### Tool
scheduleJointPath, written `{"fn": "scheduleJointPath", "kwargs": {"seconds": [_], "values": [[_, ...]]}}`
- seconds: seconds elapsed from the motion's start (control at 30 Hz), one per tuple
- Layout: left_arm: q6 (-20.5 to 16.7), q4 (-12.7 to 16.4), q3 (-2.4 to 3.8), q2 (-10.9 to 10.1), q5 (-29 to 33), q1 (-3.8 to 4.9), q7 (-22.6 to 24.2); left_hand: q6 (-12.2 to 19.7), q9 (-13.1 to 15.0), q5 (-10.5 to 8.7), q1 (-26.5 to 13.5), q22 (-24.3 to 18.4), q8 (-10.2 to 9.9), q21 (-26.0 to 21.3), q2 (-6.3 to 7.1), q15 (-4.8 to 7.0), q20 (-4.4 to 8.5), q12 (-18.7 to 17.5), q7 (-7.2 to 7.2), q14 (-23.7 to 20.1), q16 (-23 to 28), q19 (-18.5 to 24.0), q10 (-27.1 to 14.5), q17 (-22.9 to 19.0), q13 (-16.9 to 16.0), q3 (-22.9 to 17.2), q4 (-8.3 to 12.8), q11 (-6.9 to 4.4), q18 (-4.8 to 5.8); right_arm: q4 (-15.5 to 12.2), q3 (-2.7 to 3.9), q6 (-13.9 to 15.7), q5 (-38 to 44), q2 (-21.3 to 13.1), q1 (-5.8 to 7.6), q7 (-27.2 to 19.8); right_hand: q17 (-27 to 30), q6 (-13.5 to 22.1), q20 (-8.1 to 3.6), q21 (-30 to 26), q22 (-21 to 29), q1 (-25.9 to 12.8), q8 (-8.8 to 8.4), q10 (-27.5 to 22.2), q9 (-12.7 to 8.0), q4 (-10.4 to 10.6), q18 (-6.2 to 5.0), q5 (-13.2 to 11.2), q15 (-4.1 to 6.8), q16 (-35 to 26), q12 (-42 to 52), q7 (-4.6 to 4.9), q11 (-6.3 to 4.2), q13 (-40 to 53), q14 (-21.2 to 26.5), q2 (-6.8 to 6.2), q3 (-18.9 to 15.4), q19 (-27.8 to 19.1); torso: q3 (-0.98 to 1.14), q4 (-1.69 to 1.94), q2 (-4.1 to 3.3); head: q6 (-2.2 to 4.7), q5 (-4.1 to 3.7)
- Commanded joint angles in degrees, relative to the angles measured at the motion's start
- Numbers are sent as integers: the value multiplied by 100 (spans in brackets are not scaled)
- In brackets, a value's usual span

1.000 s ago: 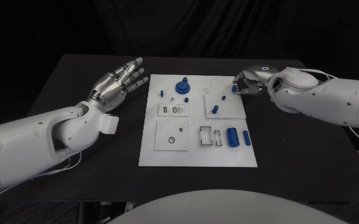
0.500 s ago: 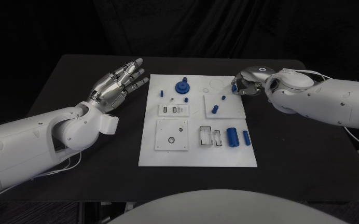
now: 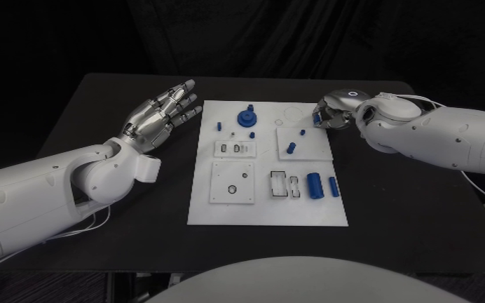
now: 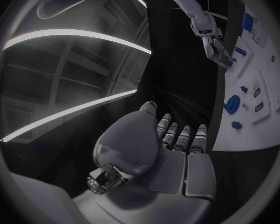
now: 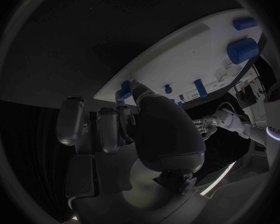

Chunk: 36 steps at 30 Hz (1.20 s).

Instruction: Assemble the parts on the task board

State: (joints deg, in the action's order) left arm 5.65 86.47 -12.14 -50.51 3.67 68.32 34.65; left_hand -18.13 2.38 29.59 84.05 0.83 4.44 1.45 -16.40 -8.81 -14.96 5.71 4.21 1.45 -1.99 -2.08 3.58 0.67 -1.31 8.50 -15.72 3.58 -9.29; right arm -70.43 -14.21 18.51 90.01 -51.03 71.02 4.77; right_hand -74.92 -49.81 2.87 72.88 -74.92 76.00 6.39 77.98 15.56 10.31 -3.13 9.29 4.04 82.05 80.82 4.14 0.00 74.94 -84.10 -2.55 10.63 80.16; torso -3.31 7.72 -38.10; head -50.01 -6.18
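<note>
right hand curls at the white board's two o'clock edge, grasp unclear; left hand spread wide; likely reaching for a part.

Pretty dim overall, black backdrop and black table swallow most of the light. The white task board is the brightest thing and stays sharp, no real glare on it. Both wrist views bend hard toward the rim. Bright streaks curve through the left wrist view, and close-up fingers look soft.
</note>
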Motion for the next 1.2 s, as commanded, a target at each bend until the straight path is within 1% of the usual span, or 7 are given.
{"fn": "scheduleJointPath", "kwargs": {"seconds": [0.03, 0.1, 0.33, 0.47, 0.67, 0.97, 1.2], "values": [[123, 9, 6, 0, -4, -11, 30, -3, 9, 39, 60, 8, 38, 19, 18, -35, -31, 32, 10, 7, -36, -13, -27, 8, -10, -42, 4, 12, -93, 55, 4, 74, 15, 41, -16, 0, -676, -68, 9, -36, -999, 69, 40, -10, 31, -26, -71, 19, -48, -41, 8, -3, 11, 759, -82, 16, -13, -2, -3, 3, 2, 1, -22], [140, 7, 6, 5, -4, -11, 25, -8, 9, 40, 64, 8, 40, 19, 24, -35, -31, 39, 11, 8, -36, -15, -22, 8, -12, -42, 7, 22, -94, 92, 5, 77, 15, 73, -16, 0, -672, -154, 8, -35, -1001, 117, 78, -8, 69, -56, -70, 81, -46, -46, 9, -12, 6, 762, -80, 41, 0, 1, -2, 11, 0, 1, -21], [158, 7, 6, 6, -4, -14, 14, -9, 9, 41, 67, 8, 41, 19, 27, -33, -31, 42, 12, 7, -35, -15, -20, 8, -12, -43, 10, 29, -94, 151, 6, 132, 15, 129, -18, -11, -670, -359, 1, -43, -1001, 260, 166, 1, 186, -161, -71, 245, -37, -52, 15, -28, -4, 770, -78, 79, 32, 4, -5, -2, 2, 1, 18], [161, 9, 6, -2, -4, -16, 7, -9, 9, 41, 67, 8, 41, 19, 27, -33, -31, 42, 12, 7, -35, -15, -20, 8, -12, -43, 10, 29, -94, 144, 6, 192, 15, 130, -19, -27, -672, -467, -2, -31, -1006, 343, 224, 42, 275, -222, -67, 200, -35, -52, 42, -25, -4, 792, -81, 118, 48, 14, -6, -10, 2, 1, 33], [168, 14, 6, -5, -4, -22, -3, -4, 9, 43, 71, 8, 40, 19, 27, -31, -31, 39, 13, 6, -34, -14, -21, 7, -11, -45, 13, 33, -94, 59, 7, 387, 15, 99, -19, -85, -678, -629, 0, 17, -1020, 387, 310, 136, 407, -256, -56, 94, -42, -45, 104, -2, 3, 836, -94, 157, 23, 50, 5, 18, 0, 1, 29], [164, 20, 6, -10, -4, -29, -23, -7, 9, 46, 75, 8, 42, 19, 29, -28, -30, 38, 15, 6, -34, -15, -22, 7, -11, -47, 17, 36, -95, -388, 15, 605, 15, -35, 11, -138, -677, -829, 8, 60, -1032, 458, 412, 194, 565, -302, -47, 55, -52, -46, 124, -12, -7, 844, -107, 168, -13, 85, -1, -7, 5, 1, 66], [154, 17, 6, -1, -4, -30, -30, -2, 8, 47, 79, 8, 41, 19, 32, -26, -30, 39, 15, 5, -33, -15, -22, 7, -11, -48, 20, 36, -95, -868, 17, 597, 15, -78, 158, -150, -693, -854, 11, 84, -1039, 486, 424, 214, 601, -320, -41, 60, -59, -29, 132, -8, -13, 850, -122, 156, -23, 102, -6, -6, 10, 1, 63]]}}
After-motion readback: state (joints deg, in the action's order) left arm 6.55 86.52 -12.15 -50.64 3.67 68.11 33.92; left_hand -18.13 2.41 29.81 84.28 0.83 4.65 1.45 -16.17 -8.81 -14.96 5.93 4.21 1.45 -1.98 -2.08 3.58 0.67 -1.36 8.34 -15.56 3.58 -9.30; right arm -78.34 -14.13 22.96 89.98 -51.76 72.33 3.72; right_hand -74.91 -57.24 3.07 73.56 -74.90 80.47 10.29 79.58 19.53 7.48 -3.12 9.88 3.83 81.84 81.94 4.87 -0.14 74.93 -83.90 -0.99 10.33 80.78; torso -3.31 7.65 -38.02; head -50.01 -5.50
